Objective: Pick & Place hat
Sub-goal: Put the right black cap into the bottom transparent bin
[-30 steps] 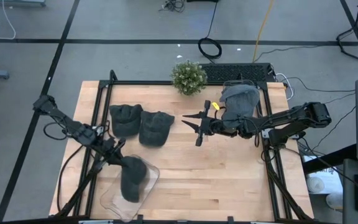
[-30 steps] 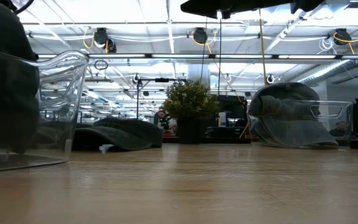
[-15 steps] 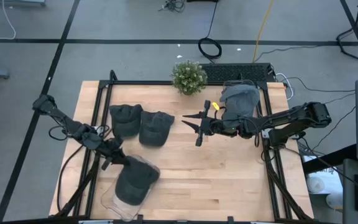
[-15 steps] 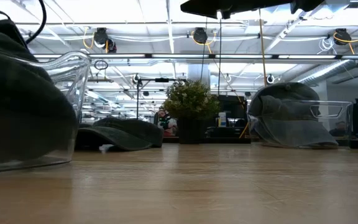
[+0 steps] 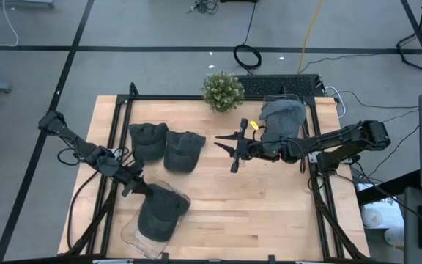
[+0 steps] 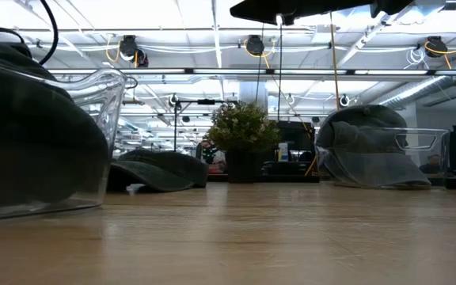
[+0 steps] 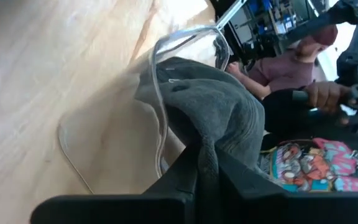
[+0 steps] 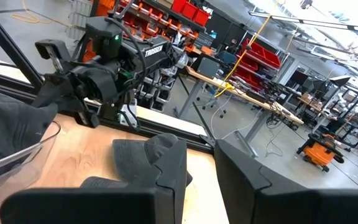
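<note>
A dark grey hat [image 5: 161, 211] lies in a clear plastic container [image 5: 134, 236] near the table's front left, and my left gripper [image 5: 139, 192] is shut on it at the container's left rim. In the low view the hat [image 6: 22, 150] fills the container [image 6: 111, 103]. My right gripper [image 5: 233, 152] hangs open above the table's middle, with nothing between its fingers [image 8: 166, 180]. My left gripper pinches a bunched fold of the hat's cloth [image 7: 207, 146] between its two fingers, at the hat's edge nearest the arm. The fingers come from the table's left, slanting a little downward. The hat rests inside the container, its crown [image 7: 222, 106] bulging past the clear rim [image 7: 157, 81].
Two more dark hats [image 5: 149, 139] [image 5: 184, 151] lie flat on the far left of the table. A potted plant [image 5: 222, 89] stands at the far edge, and another hat sits in a clear container [image 5: 283, 117] at the far right. A person [image 7: 291, 62] sits beyond the table.
My left gripper has rolled about its own axis and dipped slightly, staying shut on the hat. The hat, which hung narrow and edge-on in the container, has turned broad side up and settled into it.
</note>
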Available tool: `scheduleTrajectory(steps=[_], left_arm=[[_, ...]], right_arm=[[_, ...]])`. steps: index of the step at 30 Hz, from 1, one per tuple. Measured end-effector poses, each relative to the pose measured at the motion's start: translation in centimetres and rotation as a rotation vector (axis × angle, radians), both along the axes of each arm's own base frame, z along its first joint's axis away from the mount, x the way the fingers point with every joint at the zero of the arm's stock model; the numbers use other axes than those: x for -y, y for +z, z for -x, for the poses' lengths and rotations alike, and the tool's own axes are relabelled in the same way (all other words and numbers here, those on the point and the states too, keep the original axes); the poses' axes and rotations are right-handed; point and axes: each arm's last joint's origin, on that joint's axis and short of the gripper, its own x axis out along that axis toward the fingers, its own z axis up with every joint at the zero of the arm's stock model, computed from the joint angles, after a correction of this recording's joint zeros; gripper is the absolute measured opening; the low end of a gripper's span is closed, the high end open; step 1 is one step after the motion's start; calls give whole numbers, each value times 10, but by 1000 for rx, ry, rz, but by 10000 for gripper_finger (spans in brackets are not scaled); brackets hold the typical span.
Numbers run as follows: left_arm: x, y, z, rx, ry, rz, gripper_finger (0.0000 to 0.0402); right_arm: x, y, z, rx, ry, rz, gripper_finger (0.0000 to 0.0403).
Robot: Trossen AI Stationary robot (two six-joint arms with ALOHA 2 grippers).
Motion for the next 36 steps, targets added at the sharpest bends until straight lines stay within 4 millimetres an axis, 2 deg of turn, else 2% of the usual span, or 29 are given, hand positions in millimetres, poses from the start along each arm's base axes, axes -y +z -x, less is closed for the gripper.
scheduleTrajectory(steps=[6,11,16,19,23,32,36], left_arm=[[0,0,0,-31,24,50,26],[0,0,0,-1,12,-5,26],[0,0,0,-22,10,30,27],[0,0,0,-46,11,70,42],[0,0,0,-66,25,104,96],[3,3,1,-104,-14,212,266],[4,7,0,-83,-20,265,318]], right_arm=[[0,0,0,0,0,0,75],[0,0,0,0,0,1,75],[0,0,0,0,1,1,75],[0,0,0,0,1,1,75],[0,0,0,0,1,1,75],[0,0,0,-1,1,1,75],[0,0,0,-1,1,1,75]])
